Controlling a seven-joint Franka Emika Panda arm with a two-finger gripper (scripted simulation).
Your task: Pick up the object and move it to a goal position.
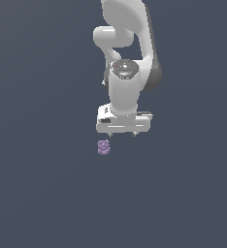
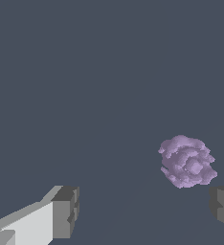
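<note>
- The gripper (image 1: 122,134) has its jaws spread wide, holding nothing.
- The object (image 1: 104,147), a lumpy pale purple item, lies on the plain dark surface (image 1: 38,193); no desk edges show.
- In the wrist view the object (image 2: 187,161) sits near one dark fingertip (image 2: 223,206), untouched.

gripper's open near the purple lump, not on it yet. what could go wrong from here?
1. The purple lump sits off-centre, close to one of the fingers and outside the line between them; descending as is could land that finger on it or knock it away.
2. It is tiny and knobbly beside the gripper, so the closing fingers may pinch an edge and lose it.
</note>
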